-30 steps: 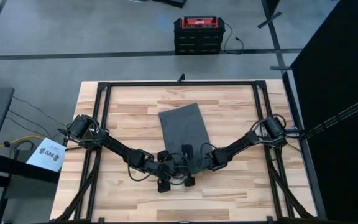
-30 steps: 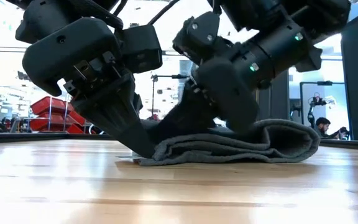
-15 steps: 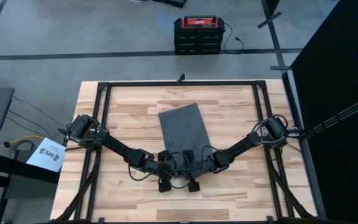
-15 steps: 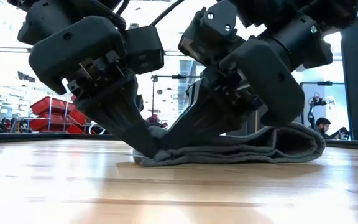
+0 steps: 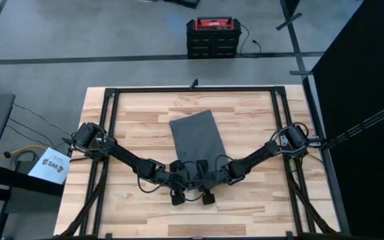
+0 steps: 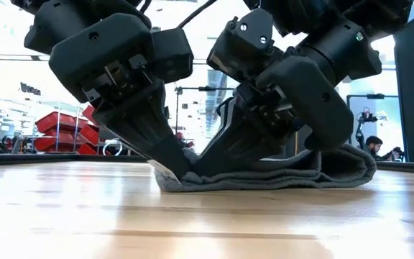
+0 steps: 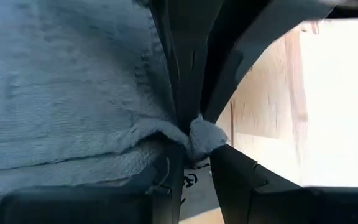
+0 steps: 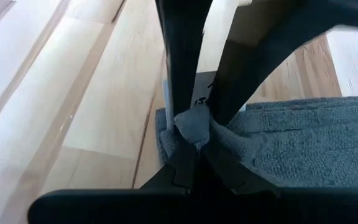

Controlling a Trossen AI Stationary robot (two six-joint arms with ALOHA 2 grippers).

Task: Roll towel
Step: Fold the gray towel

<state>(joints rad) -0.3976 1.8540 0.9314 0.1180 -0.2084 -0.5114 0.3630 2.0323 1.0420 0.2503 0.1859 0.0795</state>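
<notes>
The towel (image 5: 197, 138) lies flat at the middle of the table (image 5: 132, 113) as a dark grey oblong, its long side running from 12 toward 6 o'clock. Its 6 o'clock edge is bunched and lifted off the wood. A small white tag (image 8: 205, 94) shows at that edge, with dark marks on it — too small to read. Both tools meet there: the left gripper (image 6: 182, 167) comes in from 10 o'clock and the right gripper (image 6: 196, 169) from 2 o'clock, each clenched on a pinch of the towel's hem, tips nearly touching — wood just below.
</notes>
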